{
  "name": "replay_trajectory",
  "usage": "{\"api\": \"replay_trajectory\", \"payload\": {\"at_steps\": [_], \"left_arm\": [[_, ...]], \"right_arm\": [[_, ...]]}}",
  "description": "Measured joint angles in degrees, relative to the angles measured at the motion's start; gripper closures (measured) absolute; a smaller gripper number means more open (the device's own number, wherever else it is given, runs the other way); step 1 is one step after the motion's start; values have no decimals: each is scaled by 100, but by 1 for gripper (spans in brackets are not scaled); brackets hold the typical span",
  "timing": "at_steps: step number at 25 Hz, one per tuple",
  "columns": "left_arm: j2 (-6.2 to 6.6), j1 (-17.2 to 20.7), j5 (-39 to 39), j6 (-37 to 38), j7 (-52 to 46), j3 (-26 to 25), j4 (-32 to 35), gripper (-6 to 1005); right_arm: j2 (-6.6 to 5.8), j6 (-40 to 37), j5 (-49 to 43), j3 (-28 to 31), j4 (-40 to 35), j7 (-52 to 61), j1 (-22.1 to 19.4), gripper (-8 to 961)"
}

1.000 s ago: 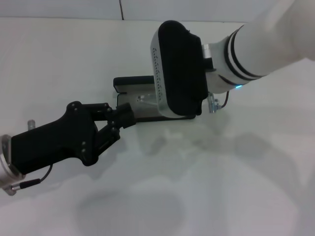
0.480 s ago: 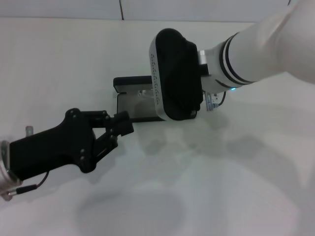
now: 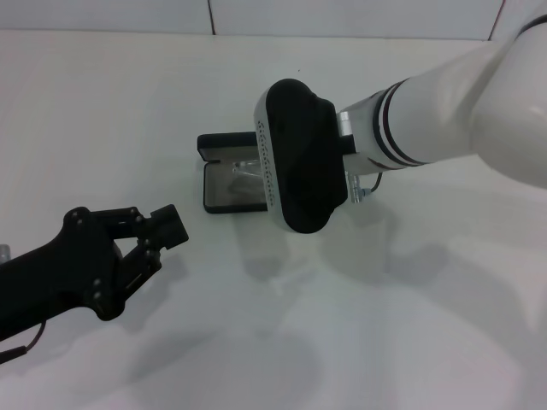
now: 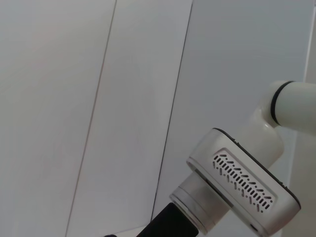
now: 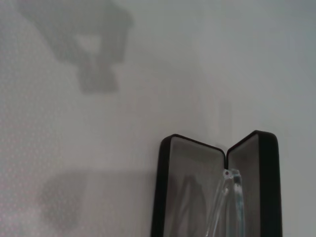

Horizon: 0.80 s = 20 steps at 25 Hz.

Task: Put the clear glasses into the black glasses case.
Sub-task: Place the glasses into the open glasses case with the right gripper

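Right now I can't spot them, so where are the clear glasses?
In the head view the clear glasses are held by the right gripper above the open black glasses case, mid-table, just left of the right arm's tool housing.

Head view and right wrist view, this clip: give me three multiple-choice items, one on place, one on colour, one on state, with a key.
1. Where are the clear glasses?
A. Inside the black glasses case
B. On the table beside the case
C. Held by the right end effector

2. What colour is the case lining?
A. Orange
B. Grey
C. White

3. What state is the case in?
A. Shut
B. Open
C. Upside down

Key: 1 C, the right wrist view shows the clear frame held above the case. 2 B, both halves show grey inside black rims. 3 B, the lid stands up from the tray, beside the right end effector's wrist housing.
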Motion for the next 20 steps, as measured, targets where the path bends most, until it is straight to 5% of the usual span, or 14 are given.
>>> {"api": "replay_trajectory", "payload": {"at_steps": [20], "left_arm": [[-77,36,4,5,8,-58,-30,788]], "right_arm": [[0,737,-88,-418,226,33,-110,902]]}}
